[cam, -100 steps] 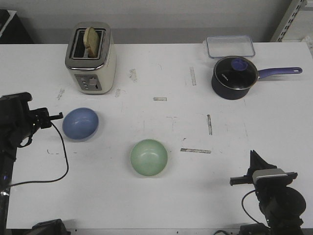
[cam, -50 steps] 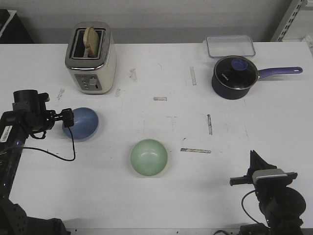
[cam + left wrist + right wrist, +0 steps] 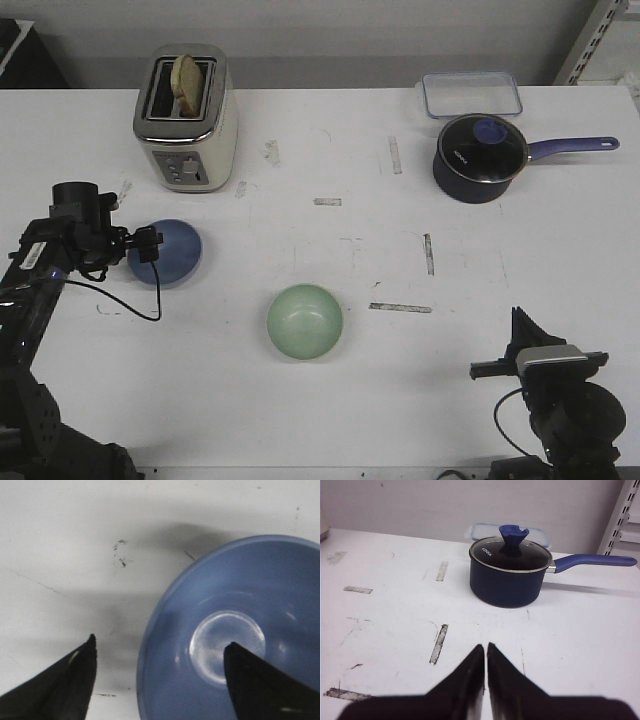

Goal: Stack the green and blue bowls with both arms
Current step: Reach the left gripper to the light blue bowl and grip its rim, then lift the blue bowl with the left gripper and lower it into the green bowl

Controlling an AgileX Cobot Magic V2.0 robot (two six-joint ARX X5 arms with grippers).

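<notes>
The periwinkle blue bowl (image 3: 168, 252) sits on the white table at the left. My left gripper (image 3: 150, 243) is open above its near-left rim. In the left wrist view, one finger hangs over the inside of the blue bowl (image 3: 235, 645) and the other over the bare table outside the rim. The left gripper (image 3: 160, 650) straddles that rim. The mint green bowl (image 3: 304, 320) stands alone near the table's middle front. My right gripper (image 3: 520, 325) is shut and empty at the front right, far from both bowls. It also shows in the right wrist view (image 3: 486, 647).
A toaster (image 3: 186, 118) with bread stands at the back left, behind the blue bowl. A dark blue saucepan (image 3: 480, 158) with a glass lid and a clear lidded container (image 3: 471, 93) stand at the back right. The saucepan (image 3: 509, 570) lies ahead of the right gripper.
My left arm has swung right from the table's left edge, bringing its open gripper over the blue bowl's rim. The right arm and both bowls have not moved.
</notes>
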